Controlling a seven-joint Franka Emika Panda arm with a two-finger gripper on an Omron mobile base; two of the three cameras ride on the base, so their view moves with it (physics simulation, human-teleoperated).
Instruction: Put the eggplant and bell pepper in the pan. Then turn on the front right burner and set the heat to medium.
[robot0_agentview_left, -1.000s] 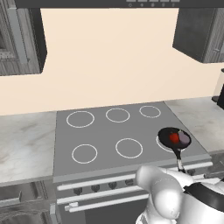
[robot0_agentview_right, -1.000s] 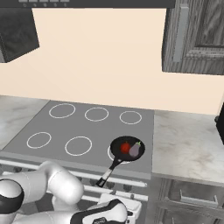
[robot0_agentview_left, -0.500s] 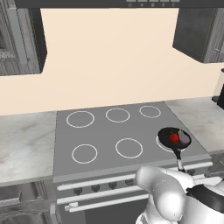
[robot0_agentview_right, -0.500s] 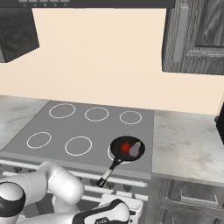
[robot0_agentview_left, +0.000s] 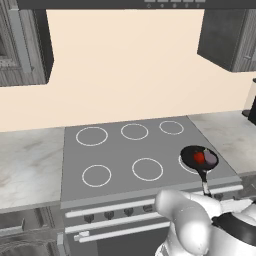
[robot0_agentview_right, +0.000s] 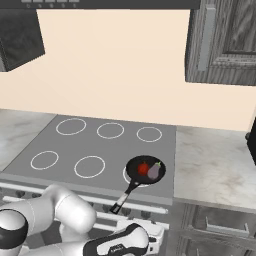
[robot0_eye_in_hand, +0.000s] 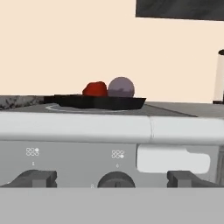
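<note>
pincer (robot0_eye_in_hand: 112, 186): fingers (robot0_eye_in_hand: 33, 178) spread wide apart, nothing between them; low in front of the stove's control panel, level with the knobs
knob (robot0_eye_in_hand: 116, 180): round dark dial sits in the gap between the fingers, not touched
writing: no readable text or brand; small white burner-dot icons (robot0_eye_in_hand: 117, 154) above the knobs on the panel, another set (robot0_eye_in_hand: 32, 151) further left
panel: pale blank rectangular plate (robot0_eye_in_hand: 173, 158) right of the icons, nothing legible on it
pan (robot0_agentview_right: 145, 169): on the front right burner (robot0_agentview_left: 186, 165), at the right front corner of the cooktop; handle (robot0_agentview_right: 125, 195) points out over the stove's front edge
bell pepper (robot0_agentview_right: 143, 168): in the pan, red, left side in the right base view
eggplant (robot0_agentview_right: 154, 171): in the pan, dull purple-grey, touching or just beside the pepper
hand view: pepper and eggplant poke up above the pan rim, seen edge-on over the stove's front rail (robot0_eye_in_hand: 87, 127)
cooktop (robot0_agentview_left: 120, 150): flat grey, white ring outlines, three at the back and three at the front
counter (robot0_agentview_left: 27, 165): pale marbled stone on both sides of the stove
wall (robot0_agentview_left: 125, 65): plain cream backsplash
cabinets (robot0_agentview_right: 225, 45): dark grey wood-grain uppers on each side, range hood strip across the top
far right: a dark object stands at the counter edge (robot0_agentview_left: 251, 107), too cropped to tell what it is
</note>
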